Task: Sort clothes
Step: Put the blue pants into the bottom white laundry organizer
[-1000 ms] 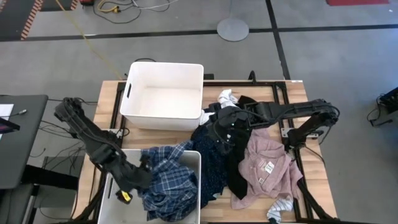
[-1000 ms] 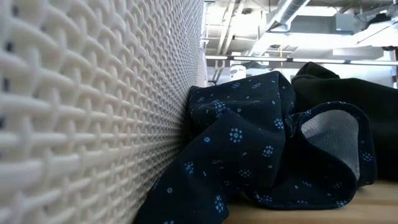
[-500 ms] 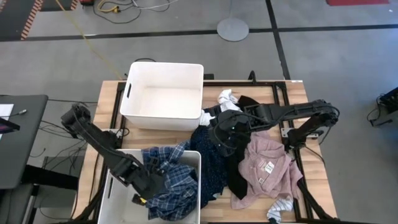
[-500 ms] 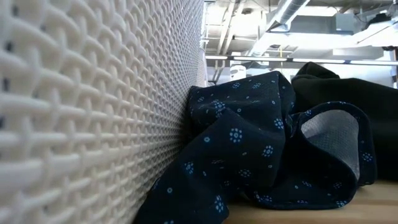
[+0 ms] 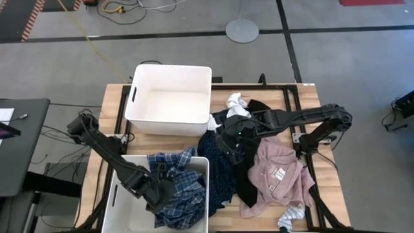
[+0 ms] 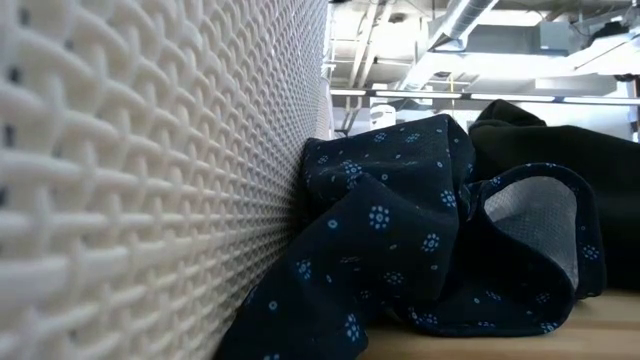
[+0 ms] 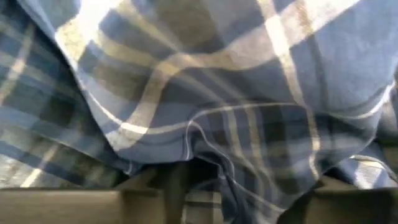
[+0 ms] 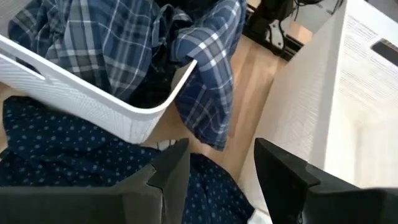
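I had the left gripper point(image 5: 157, 194) down inside the near white bin point(image 5: 116, 194), buried in the blue-white plaid shirt point(image 5: 178, 191). Its wrist camera saw plaid cloth pressed right up against it, and that gripper's fingers were apart. Most of the shirt lay in the bin around the gripper, with one flap hanging over the bin's rim on the far side.

My right gripper point(image 5: 234, 139) hovered with its fingers point(image 8: 171, 171) apart and nothing between them, just above the navy dotted piece point(image 5: 220, 169). That piece lay directly beneath it on the worktop point(image 5: 304, 103), pushed against the near bin's wall. The black piece point(image 5: 244, 175) sat just beside the gripper, and the pale pink shirt point(image 5: 278, 171) lay beyond it. A second white bin point(image 5: 171, 97) stood near the gripper.
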`<state>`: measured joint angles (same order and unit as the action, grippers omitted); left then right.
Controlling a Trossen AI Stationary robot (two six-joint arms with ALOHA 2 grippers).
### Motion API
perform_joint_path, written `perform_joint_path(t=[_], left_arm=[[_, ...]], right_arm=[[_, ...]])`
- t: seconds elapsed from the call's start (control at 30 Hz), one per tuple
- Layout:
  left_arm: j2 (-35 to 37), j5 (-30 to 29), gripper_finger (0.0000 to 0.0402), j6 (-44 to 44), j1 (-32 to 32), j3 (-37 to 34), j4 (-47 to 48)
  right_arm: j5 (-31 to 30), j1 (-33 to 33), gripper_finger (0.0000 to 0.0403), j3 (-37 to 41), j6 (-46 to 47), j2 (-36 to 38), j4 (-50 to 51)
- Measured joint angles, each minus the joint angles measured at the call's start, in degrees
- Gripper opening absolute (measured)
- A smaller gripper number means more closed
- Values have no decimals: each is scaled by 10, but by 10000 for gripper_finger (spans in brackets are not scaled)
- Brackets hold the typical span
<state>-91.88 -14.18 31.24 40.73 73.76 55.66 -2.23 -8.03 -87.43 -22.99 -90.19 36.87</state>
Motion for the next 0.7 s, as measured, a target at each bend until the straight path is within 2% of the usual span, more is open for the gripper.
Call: perform_joint_path(t=[0.13,0.23,0.5,0.7], left_arm=[[9,11,231,8,0,3,9],[33,13,248,16,0,22,10],[95,5,252,18,12,76,17],[131,-38,252,19,17,97,55]], right_arm=[[15,0,194,19,-18,-1,-11],[16,0,194,39,-40,0,-46],[31,23,194,46,-76,0,-111],[113,58,194,45,-103,-11,-144]])
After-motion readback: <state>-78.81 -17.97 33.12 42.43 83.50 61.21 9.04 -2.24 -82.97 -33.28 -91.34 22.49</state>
